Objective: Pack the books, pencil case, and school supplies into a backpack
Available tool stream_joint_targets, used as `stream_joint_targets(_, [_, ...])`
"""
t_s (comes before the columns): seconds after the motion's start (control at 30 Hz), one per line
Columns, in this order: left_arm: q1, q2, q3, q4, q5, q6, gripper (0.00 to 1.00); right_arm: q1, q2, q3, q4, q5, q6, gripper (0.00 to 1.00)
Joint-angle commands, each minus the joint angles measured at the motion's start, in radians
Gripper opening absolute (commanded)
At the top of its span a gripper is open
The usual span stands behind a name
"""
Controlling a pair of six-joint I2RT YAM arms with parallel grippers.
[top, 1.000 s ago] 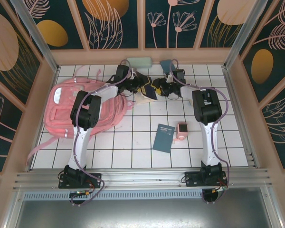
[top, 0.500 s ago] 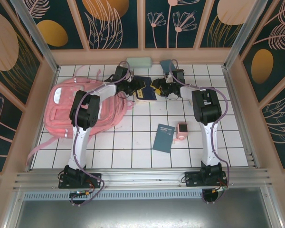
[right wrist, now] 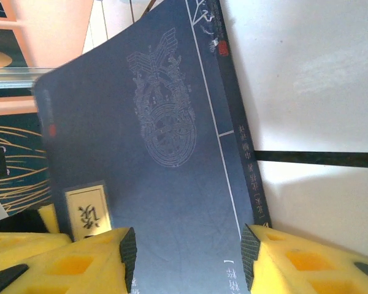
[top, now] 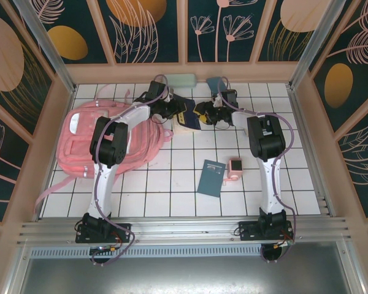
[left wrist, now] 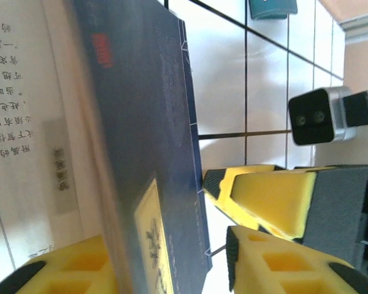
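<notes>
A navy blue book (top: 189, 117) lies partly open at the far middle of the table, just right of the pink backpack (top: 86, 138). My left gripper (top: 172, 112) has the book's edge (left wrist: 141, 122) between its jaws; a slit of white tile still shows between the cover and one pad (left wrist: 276, 263), so it is open. My right gripper (top: 203, 113) stands open over the navy cover (right wrist: 153, 141), one finger (left wrist: 270, 193) at the book's edge. The mint pencil case (top: 180, 79) lies by the back wall. A pink cube (top: 235, 165) sits beside a dark teal book (top: 211, 177).
A small teal pad (top: 215, 83) rests near the back wall, behind the right gripper. The backpack's straps (top: 49, 190) trail toward the near left. Wooden walls close the table on three sides, and a metal rail runs along the near edge.
The left gripper's jaws have narrowed around the navy book and shifted slightly toward the back wall. The book has shifted. The right gripper has barely moved.
</notes>
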Motion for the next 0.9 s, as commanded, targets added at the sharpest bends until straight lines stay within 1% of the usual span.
stream_joint_targets(0.0, [0.001,-0.005,0.049,-0.006,0.022,-0.002,0.29,0.025,0.007,0.003,-0.077,-0.015,-0.013,0.51])
stream_joint_targets(0.1, [0.001,0.007,0.062,-0.031,0.015,0.006,0.22,0.022,0.003,0.003,-0.085,-0.012,-0.018,0.51])
stream_joint_targets(0.23, [0.001,-0.005,0.059,-0.043,0.023,0.03,0.05,0.006,-0.031,-0.027,-0.093,0.014,-0.015,0.51])
stream_joint_targets(0.27, [0.001,-0.012,0.058,-0.047,0.026,0.038,0.02,-0.001,-0.047,-0.041,-0.094,0.027,-0.015,0.52])
stream_joint_targets(0.3, [0.001,-0.021,0.055,-0.045,0.031,0.045,0.0,-0.008,-0.067,-0.059,-0.101,0.05,-0.017,0.55])
stream_joint_targets(0.37, [0.001,-0.044,0.038,-0.028,0.046,0.051,0.0,-0.021,-0.097,-0.091,-0.107,0.077,-0.024,0.6])
stream_joint_targets(0.47, [0.001,-0.087,-0.008,0.035,0.091,0.035,0.0,-0.043,-0.123,-0.152,-0.043,0.033,0.0,0.65])
stream_joint_targets(0.53, [0.001,-0.113,-0.034,0.077,0.127,0.015,0.0,-0.05,-0.13,-0.207,0.061,-0.037,0.051,0.71])
stream_joint_targets(0.6, [0.001,-0.138,-0.049,0.103,0.149,0.001,0.0,-0.052,-0.135,-0.252,0.166,-0.087,0.104,0.74])
stream_joint_targets(0.67, [0.001,-0.159,-0.072,0.133,0.177,-0.015,0.0,-0.052,-0.136,-0.298,0.295,-0.13,0.173,0.81])
stream_joint_targets(0.73, [0.001,-0.181,-0.088,0.15,0.195,-0.026,0.0,-0.053,-0.12,-0.312,0.377,-0.17,0.229,0.82])
stream_joint_targets(0.87, [0.001,-0.229,-0.135,0.195,0.228,-0.054,0.0,-0.055,-0.114,-0.338,0.461,-0.184,0.282,0.82])
